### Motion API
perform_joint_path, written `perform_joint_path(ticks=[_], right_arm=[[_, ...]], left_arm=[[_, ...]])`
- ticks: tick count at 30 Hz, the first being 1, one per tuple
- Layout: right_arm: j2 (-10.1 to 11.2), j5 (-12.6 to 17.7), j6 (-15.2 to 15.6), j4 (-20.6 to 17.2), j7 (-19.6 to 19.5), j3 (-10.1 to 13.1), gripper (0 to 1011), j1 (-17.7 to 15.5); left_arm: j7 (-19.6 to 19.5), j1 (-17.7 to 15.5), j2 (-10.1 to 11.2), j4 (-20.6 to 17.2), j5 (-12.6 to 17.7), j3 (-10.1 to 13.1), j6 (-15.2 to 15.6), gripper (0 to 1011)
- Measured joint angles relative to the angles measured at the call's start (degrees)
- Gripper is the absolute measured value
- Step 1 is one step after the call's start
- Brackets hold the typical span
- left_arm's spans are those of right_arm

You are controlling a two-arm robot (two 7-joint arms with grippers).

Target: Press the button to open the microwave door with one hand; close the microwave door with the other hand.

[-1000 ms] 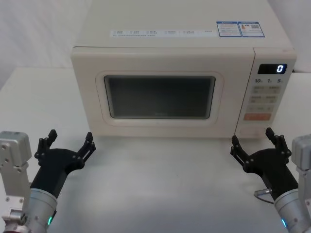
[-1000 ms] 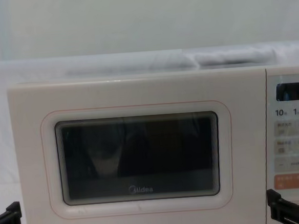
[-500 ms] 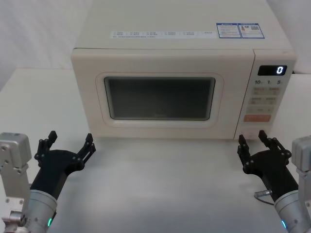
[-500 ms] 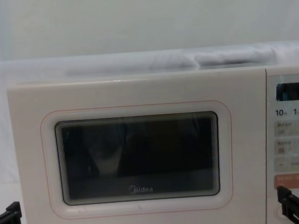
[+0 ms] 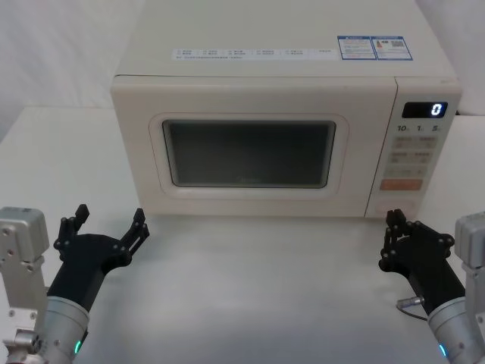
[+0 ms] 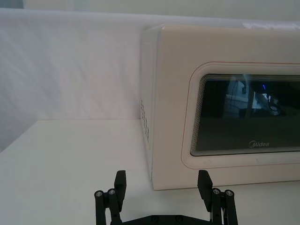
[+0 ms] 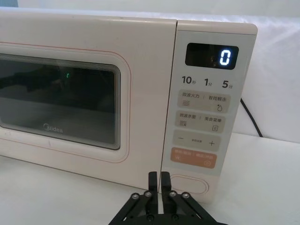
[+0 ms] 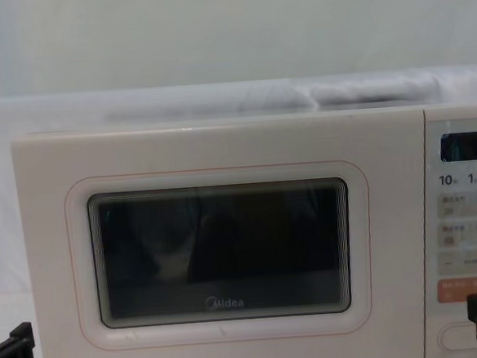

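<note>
1. Your white bench (image 5: 250, 280) is smooth and matte, with pale drapery behind it.
2. The microwave door (image 5: 250, 155), glossy cream with a dark rounded window, sits flush; the pill-shaped button (image 7: 190, 184) is low on the control panel (image 7: 206, 108).
3. Your right hand (image 7: 159, 177) is clenched, empty, near the button; your left hand (image 5: 106, 220) is spread, empty, near the bench's front left.
</note>
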Motion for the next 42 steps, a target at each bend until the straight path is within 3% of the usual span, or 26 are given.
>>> perform_joint_path(ticks=[4, 42], right_arm=[[0.00, 0.00, 0.00, 0.00, 0.00, 0.00, 0, 0.00], [0.00, 0.00, 0.00, 0.00, 0.00, 0.00, 0, 0.00]], left_arm=[[0.00, 0.00, 0.00, 0.00, 0.00, 0.00, 0.00, 1001], [0.00, 0.00, 0.00, 0.00, 0.00, 0.00, 0.00, 1001]])
